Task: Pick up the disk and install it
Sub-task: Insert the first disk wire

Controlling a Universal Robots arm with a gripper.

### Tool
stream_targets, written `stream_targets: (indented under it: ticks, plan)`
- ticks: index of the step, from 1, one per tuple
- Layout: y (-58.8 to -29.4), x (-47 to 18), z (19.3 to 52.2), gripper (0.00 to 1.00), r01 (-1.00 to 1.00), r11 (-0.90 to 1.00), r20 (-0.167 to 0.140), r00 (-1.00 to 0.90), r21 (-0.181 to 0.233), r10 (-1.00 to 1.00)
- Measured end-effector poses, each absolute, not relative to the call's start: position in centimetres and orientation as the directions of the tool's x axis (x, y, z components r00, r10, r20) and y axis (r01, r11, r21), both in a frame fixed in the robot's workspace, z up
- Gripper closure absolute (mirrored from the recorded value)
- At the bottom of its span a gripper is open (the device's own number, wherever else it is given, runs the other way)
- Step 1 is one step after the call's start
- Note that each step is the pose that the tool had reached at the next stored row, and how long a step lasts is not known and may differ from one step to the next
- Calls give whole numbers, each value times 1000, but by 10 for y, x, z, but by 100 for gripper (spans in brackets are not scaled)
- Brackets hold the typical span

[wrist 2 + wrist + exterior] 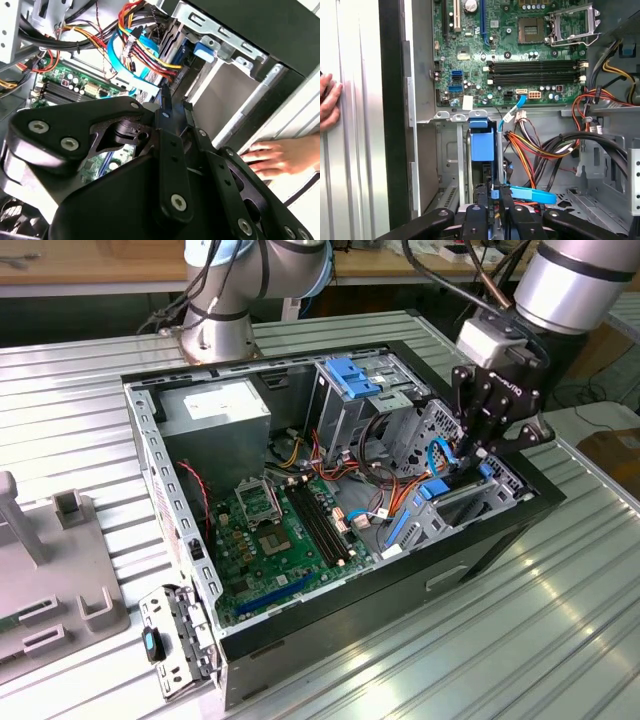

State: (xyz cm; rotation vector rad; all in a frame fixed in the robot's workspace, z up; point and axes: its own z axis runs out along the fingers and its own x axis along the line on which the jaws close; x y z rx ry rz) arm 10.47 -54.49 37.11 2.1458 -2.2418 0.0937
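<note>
The disk (462, 502), grey metal in a blue plastic carrier, sits slanted in the drive bay at the corner of the open computer case (150, 440) on the exterior view's right. In the first wrist view the blue end of the disk (482, 142) shows inside the bay's metal frame. My black gripper (472, 452) hangs just above it, its fingers drawn close together. The gripper (495, 200) stands over the bay beside blue data cables. In the second wrist view the gripper (176, 106) points at the bay, and I see nothing clearly held between its fingers.
A person's hand (277, 155) rests on the table outside the case wall, and the hand (327, 102) shows again in the first wrist view. Inside the case are the motherboard (270, 530), a grey box with a sticker (215, 405), a blue-topped cage (350, 380) and tangled cables (385, 480). A loose bracket (175, 640) lies in front.
</note>
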Motion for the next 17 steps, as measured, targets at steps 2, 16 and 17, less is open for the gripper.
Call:
stream_targets:
  ticks: [2, 16, 17]
  plan:
    - [-545, 110, 372, 76, -999, 43, 68, -44, -12, -997]
    - [-543, 130, 351, 76, -999, 43, 37, -44, -5, -998]
    - [-543, 130, 349, 76, -999, 43, 36, -43, -5, -998]
